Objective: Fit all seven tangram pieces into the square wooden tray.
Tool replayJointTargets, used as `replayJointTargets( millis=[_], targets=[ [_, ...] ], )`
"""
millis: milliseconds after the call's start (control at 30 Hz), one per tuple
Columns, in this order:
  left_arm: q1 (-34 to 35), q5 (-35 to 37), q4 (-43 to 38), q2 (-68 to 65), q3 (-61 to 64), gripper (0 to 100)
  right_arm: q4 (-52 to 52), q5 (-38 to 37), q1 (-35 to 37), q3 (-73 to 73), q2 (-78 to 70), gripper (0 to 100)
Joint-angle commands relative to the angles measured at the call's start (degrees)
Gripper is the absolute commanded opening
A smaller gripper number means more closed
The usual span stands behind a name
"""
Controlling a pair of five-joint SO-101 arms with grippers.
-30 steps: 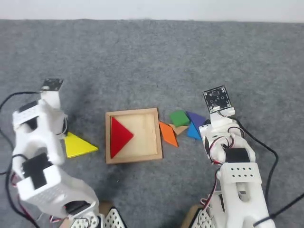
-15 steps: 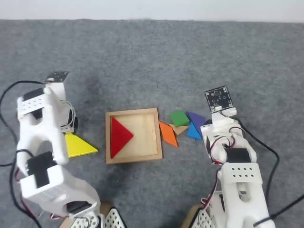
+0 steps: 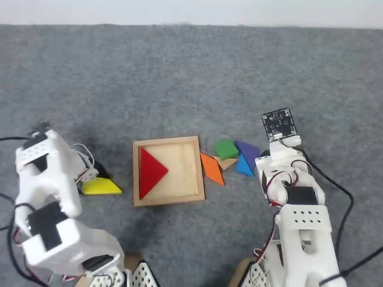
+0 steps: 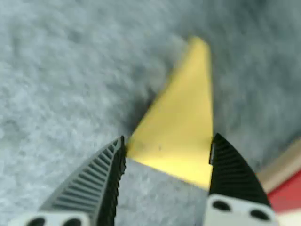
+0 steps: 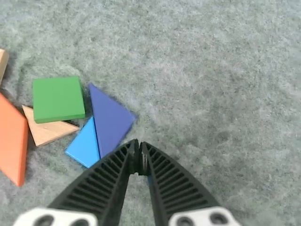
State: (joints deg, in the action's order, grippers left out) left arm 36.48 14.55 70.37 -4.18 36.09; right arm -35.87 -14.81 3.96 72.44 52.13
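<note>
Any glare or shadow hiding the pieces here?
High view: even light, no glare, faint shadow on the carpet beside the tray. Left wrist view: dark shadow along one edge of the yellow triangle. Right wrist view: flat light, green square clearly lit.

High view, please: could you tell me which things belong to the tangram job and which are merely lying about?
Job in hand:
wooden tray with red triangle inside; yellow triangle between the fingers of the open left hand; orange parallelogram, green square, plain wood triangle, blue triangle, purple triangle.

Just lying about:
grey carpet; arm cables.
</note>
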Motion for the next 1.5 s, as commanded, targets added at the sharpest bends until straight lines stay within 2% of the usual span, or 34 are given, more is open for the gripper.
replayJointTargets(
  millis=[0,467,700,800,1033,1333,1467],
  targets=[
    [0.53,4.13,-2.55,-0.70,-0.22,24,0.66,-0.70,-0.57,-2.81,0.40,0.9],
    [0.53,-6.86,-2.46,-1.14,1.89,23,0.66,-0.70,-0.66,-2.81,0.40,0.9],
    [0.53,-17.05,-2.46,-1.14,2.51,23,0.66,-0.70,-0.66,-2.81,0.40,0.9],
    [0.53,-17.41,-2.20,-1.23,2.59,22,0.66,-0.70,-0.66,-2.81,0.40,0.9],
    [0.35,-17.67,-2.46,-1.14,3.21,12,0.66,-0.70,-0.66,-2.81,0.40,0.9],
    [0.53,-20.84,-1.93,-0.53,3.30,12,0.66,-0.70,-0.66,-2.81,0.40,0.9],
    [0.62,-20.84,1.14,-0.53,2.95,14,0.66,-0.70,-0.66,-2.81,0.40,0.9]
  ],
)
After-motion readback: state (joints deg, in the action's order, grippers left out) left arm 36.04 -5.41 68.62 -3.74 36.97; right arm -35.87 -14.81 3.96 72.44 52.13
